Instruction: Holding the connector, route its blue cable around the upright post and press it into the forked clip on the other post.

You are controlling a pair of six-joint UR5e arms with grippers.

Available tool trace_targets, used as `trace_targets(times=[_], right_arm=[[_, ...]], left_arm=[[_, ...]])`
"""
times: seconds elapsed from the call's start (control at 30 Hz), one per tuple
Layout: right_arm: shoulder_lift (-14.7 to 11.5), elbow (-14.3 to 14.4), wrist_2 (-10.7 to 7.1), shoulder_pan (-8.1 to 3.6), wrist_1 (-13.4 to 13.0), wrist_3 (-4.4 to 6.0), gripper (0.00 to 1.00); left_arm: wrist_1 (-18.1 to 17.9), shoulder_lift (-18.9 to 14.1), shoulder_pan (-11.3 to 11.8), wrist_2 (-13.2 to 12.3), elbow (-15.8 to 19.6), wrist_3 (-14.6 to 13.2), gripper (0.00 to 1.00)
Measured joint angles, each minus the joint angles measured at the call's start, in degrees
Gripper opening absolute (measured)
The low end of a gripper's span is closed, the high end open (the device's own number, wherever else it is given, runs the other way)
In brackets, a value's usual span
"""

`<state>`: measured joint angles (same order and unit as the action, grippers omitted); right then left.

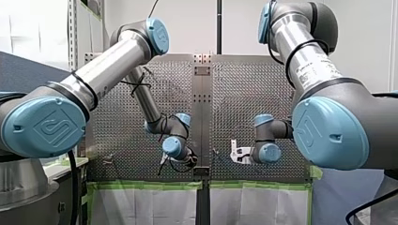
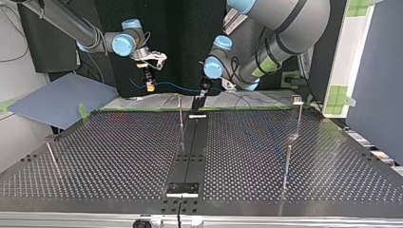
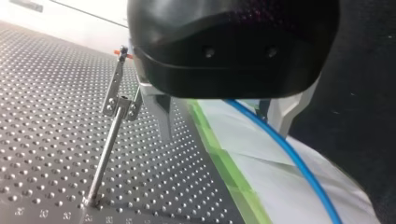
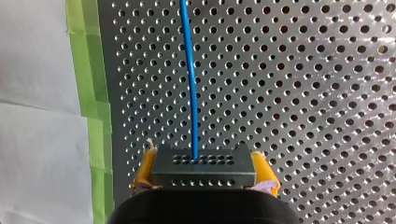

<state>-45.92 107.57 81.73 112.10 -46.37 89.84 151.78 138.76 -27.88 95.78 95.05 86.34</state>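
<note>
In the right wrist view my right gripper (image 4: 203, 171) is shut, its yellow pads (image 4: 145, 168) clamped on a dark grey connector (image 4: 203, 164). The blue cable (image 4: 190, 79) runs straight ahead from it over the perforated plate. The top view has this gripper (image 2: 150, 84) raised at the far left edge, the cable (image 2: 177, 86) stretching toward my left gripper (image 2: 199, 100). My left gripper (image 3: 222, 135) is open, and the blue cable (image 3: 289, 154) passes between its fingers (image 3: 161, 116). A thin post (image 3: 105, 158) with a metal clip (image 3: 120, 105) stands beside it.
More thin posts (image 2: 180, 114) (image 2: 287, 164) (image 2: 52, 159) rise from the table (image 2: 119, 156); one at the far right carries a clip (image 2: 297, 99). Green tape (image 3: 219, 158) and white sheeting (image 3: 280, 186) line the table's edge. A blue board (image 2: 57, 99) lies at the top view's left.
</note>
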Motion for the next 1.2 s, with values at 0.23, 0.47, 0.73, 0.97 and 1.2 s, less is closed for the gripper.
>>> trace_targets(times=[0.23,0.47,0.73,0.97,1.2], right_arm=[[0.01,-0.08,-0.82,0.28,0.46,-0.07,0.00],[0.07,-0.08,-0.94,0.93,0.75,-0.24,0.00],[0.34,-0.09,-0.77,1.28,0.93,-0.66,0.00],[2.60,-0.68,-0.57,1.31,1.12,-2.23,0.00],[3.07,-0.88,-0.67,1.47,0.96,-2.30,0.00]], left_arm=[[-0.05,-0.03,-0.71,2.11,0.01,3.38,1.00],[-1.49,-0.02,-1.92,5.37,0.02,6.71,1.00],[-5.13,0.01,-3.54,9.06,0.04,10.95,1.00],[-7.63,0.04,-4.50,12.64,0.77,14.84,1.00],[-10.88,0.05,-5.41,15.62,2.61,18.49,1.00]])
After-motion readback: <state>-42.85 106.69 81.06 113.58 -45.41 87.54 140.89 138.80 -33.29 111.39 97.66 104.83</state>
